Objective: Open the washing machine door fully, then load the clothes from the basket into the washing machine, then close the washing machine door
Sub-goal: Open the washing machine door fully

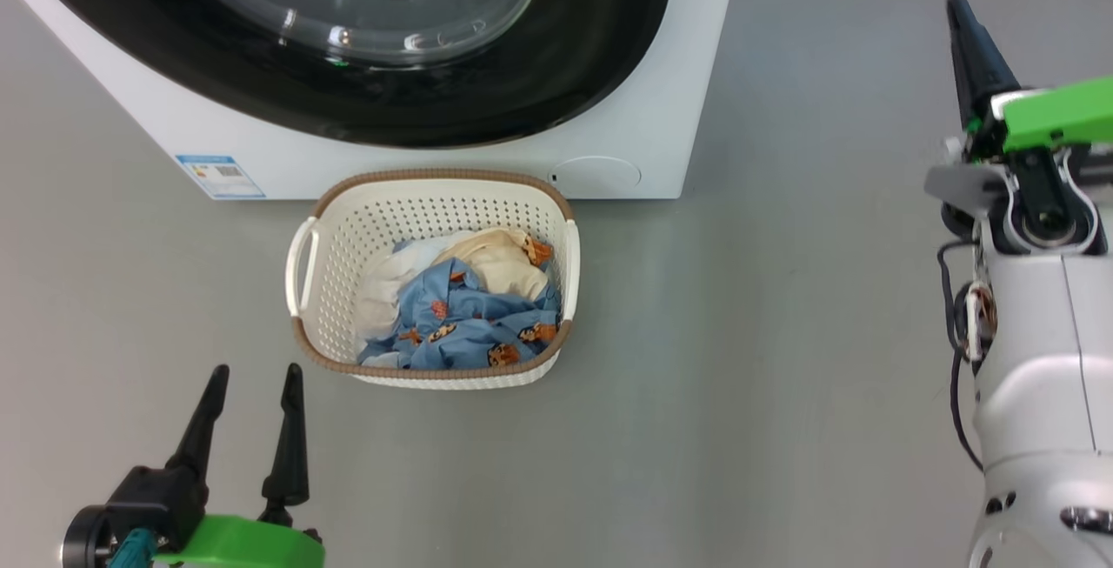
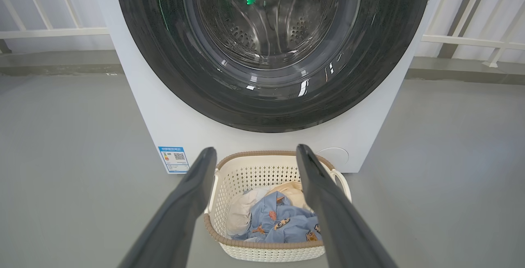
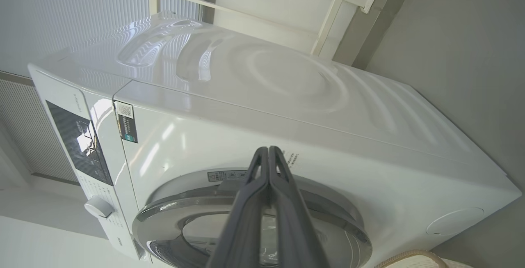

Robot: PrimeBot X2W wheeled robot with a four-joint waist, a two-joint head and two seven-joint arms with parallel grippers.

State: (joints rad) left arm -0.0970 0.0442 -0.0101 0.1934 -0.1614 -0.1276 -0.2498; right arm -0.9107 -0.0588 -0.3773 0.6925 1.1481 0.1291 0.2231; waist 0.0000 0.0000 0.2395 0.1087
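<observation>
- Washing machine door (image 1: 565, 81): glossy black ring around bulging clear glass, closed on the boxy white washing machine (image 1: 687, 72).
- Basket (image 1: 348, 229): perforated cream plastic with a brown rim, at the machine's foot, holding crumpled blue and cream clothes (image 1: 469, 324).
- Left gripper (image 1: 256, 374): fingers spread, empty.
- Right gripper (image 3: 268, 150): fingers pressed together, empty.

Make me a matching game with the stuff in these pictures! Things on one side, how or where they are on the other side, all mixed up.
Things:
1. door
2. clothes
3. left gripper
4. right gripper

How or where:
A. fingers pressed together
B. lying in the basket
C. closed, with a black rim
D. fingers spread apart

Pairs: 1-C, 2-B, 3-D, 4-A
</observation>
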